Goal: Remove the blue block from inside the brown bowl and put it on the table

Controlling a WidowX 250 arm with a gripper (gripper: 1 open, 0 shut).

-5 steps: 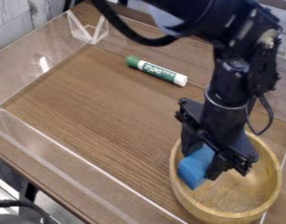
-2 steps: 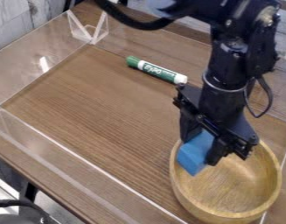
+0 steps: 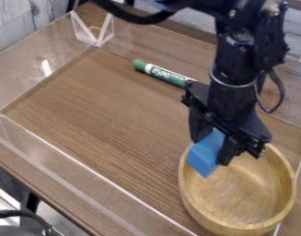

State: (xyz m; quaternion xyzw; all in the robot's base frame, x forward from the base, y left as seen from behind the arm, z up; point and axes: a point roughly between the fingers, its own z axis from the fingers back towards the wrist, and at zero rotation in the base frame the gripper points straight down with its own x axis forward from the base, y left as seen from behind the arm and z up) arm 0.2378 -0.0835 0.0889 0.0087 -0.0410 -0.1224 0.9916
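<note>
Bright-blue blue block (image 3: 208,155), plain faces, tool-held (image 3: 218,147)

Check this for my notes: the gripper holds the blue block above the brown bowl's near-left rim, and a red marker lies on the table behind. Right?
Not quite: the marker is green and white, not red, as the camera view shows. The gripper does hold the blue block above the brown bowl rim, on the table.

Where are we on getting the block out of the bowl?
Done: the gripper is shut on the blue block and has it clear of the floor of the brown bowl. In hand: the block hangs over the bowl's left rim. Left: carry it over the table and set it down.
</note>
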